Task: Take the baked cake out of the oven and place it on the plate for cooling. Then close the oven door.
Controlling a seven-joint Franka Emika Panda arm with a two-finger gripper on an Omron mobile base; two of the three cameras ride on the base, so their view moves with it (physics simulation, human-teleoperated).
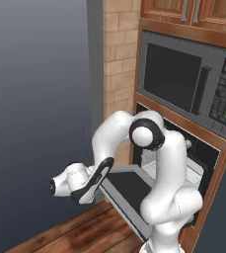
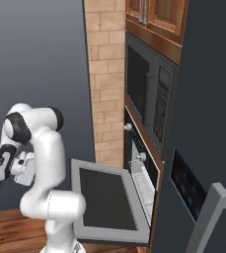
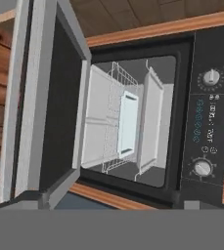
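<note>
Even flat rendered light, soft faint shadows, no glare, slightly soft low-resolution edges

Arm [image 1: 169, 163] folded, hand [image 1: 55, 187] open

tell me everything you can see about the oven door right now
The oven door is a wide drop-down panel with a grey frame around dark glass. It hangs fully open, lying roughly flat and level out from the bottom of the oven, hinged along that lower edge. Its inner face points up. Nothing rests on it. The robot's arm stands beside it without touching it. In the hand view the door appears rolled on its side.
</note>
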